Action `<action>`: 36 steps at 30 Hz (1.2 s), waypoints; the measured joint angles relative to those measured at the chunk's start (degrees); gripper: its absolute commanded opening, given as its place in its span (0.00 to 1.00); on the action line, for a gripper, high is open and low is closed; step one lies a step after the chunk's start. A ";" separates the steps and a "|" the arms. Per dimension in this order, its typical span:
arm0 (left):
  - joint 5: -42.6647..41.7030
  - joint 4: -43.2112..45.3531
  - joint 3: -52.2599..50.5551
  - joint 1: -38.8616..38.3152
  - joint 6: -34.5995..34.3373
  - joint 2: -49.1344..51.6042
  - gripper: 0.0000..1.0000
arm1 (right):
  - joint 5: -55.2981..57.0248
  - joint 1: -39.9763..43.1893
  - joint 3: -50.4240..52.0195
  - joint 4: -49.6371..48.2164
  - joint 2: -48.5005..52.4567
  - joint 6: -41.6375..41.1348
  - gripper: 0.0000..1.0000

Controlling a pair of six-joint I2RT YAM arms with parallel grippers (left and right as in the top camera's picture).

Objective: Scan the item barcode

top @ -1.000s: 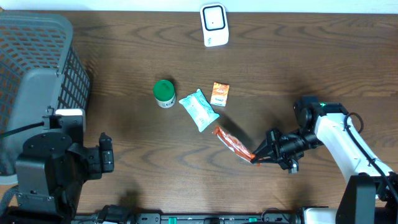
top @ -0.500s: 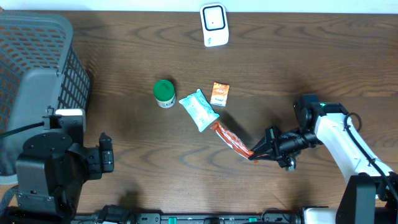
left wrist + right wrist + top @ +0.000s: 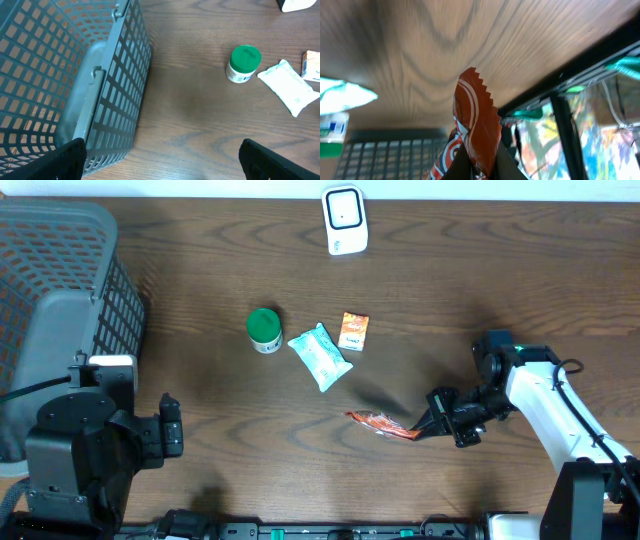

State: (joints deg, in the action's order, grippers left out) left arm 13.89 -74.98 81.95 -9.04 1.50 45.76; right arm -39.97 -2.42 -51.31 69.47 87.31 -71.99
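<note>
A red-orange snack packet (image 3: 381, 423) is pinched at its right end by my right gripper (image 3: 424, 429), which is shut on it at the right front of the table. In the right wrist view the packet (image 3: 475, 120) sticks up from between the shut fingers (image 3: 492, 162), its serrated edge uppermost. The white barcode scanner (image 3: 344, 219) stands at the table's far edge, well apart from the packet. No barcode shows on the packet. My left gripper (image 3: 162, 167) stands open over bare wood next to the basket, holding nothing.
A grey mesh basket (image 3: 45, 270) fills the left side. A green-lidded jar (image 3: 264, 329), a white pouch (image 3: 320, 356) and a small orange box (image 3: 354, 331) lie mid-table. The table's front edge is close behind the right gripper.
The right gripper has turned with the packet, swinging it from a diagonal lie beside the white pouch to nearly level and nearer the front edge. The left arm has stayed still.
</note>
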 measured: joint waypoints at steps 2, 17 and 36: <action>0.00 0.00 0.00 0.00 0.00 0.00 0.98 | 3.56 0.00 0.00 -1.22 0.00 0.48 0.01; -0.02 0.00 0.00 0.00 0.00 0.00 0.98 | 18.29 -1.57 0.04 -21.79 0.00 15.19 0.01; -0.02 -0.02 -0.02 0.00 0.00 0.00 0.98 | 7.82 -6.64 0.28 -73.99 0.70 24.61 0.01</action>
State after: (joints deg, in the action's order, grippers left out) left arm 13.87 -75.00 81.93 -9.04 1.50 45.76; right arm -32.14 -9.06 -51.03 -4.51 88.01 -47.37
